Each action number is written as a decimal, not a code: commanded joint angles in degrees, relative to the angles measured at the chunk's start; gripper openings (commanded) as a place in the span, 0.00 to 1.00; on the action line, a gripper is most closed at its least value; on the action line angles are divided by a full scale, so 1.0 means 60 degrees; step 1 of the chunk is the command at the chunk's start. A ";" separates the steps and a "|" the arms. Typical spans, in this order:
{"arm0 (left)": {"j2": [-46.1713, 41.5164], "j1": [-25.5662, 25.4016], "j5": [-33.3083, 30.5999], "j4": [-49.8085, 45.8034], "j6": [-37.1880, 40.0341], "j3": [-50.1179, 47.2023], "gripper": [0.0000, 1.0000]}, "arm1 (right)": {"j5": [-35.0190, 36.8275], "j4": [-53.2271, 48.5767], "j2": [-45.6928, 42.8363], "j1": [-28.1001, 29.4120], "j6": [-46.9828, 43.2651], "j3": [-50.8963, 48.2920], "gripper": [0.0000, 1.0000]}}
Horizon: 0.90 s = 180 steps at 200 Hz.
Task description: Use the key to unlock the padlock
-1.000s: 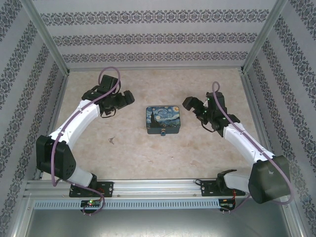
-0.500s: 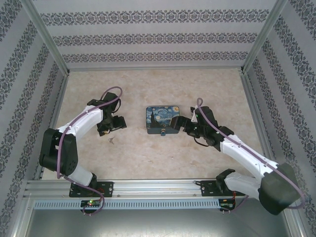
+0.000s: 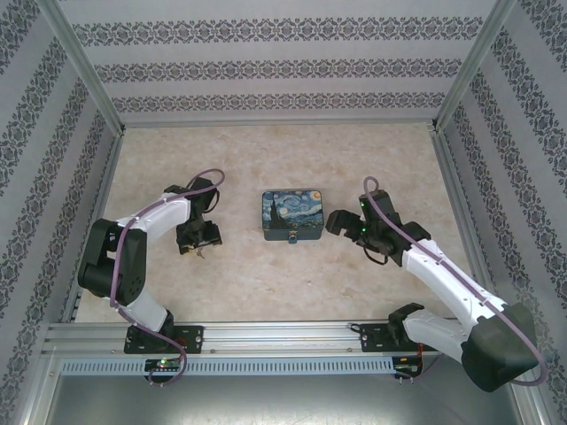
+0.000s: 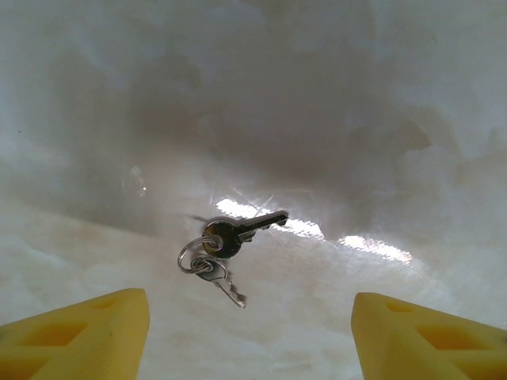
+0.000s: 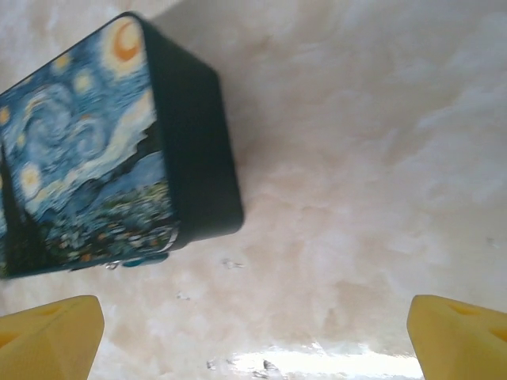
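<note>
A: Entry. The beige marbled tabletop (image 3: 266, 283) carried one large item: a rounded-square blue box with a swirling yellow-and-blue night-sky print (image 3: 293, 214). It sat about mid-tabletop, well apart from every edge.

B: Arms?

A: The left gripper (image 3: 200, 239) hung low over the tabletop to the box's left, toward the left edge. Its yellow fingers (image 4: 79, 332) were partly open and closing, with nothing yet gripped between them. The right gripper (image 3: 335, 221) was just beside the box's right side, spread and empty.

B: Task items?

A: The small blue-bodied padlock with a silvery loop (image 3: 292, 237) sat at the box's near side, facing the near edge. It was too small to tell whether it was latched. The thin dark grey metal key (image 4: 238, 231) lay flat on the tabletop, ahead of the left fingers and between them. A small wire ring (image 4: 194, 255) joined it to a smaller silvery second key (image 4: 226, 285).

B: Stage?

A: Judged as key pickup, not yet made, with the lock untouched.

B: Failure modes?

A: The key lay flat on a glossy hard surface, so closing fingers could skate it away or ride over it. A grasp set slightly near could pinch the ring or the second key, leaving the blade dangling and unaimed. The right gripper was close enough to nudge the box and shift the padlock.
</note>
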 commanded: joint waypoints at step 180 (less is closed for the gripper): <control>0.0195 0.0634 0.0349 0.1116 0.0221 -0.1204 0.45 | -0.2630 0.0343 0.0198 -0.2202 -0.0731 -0.0369 0.98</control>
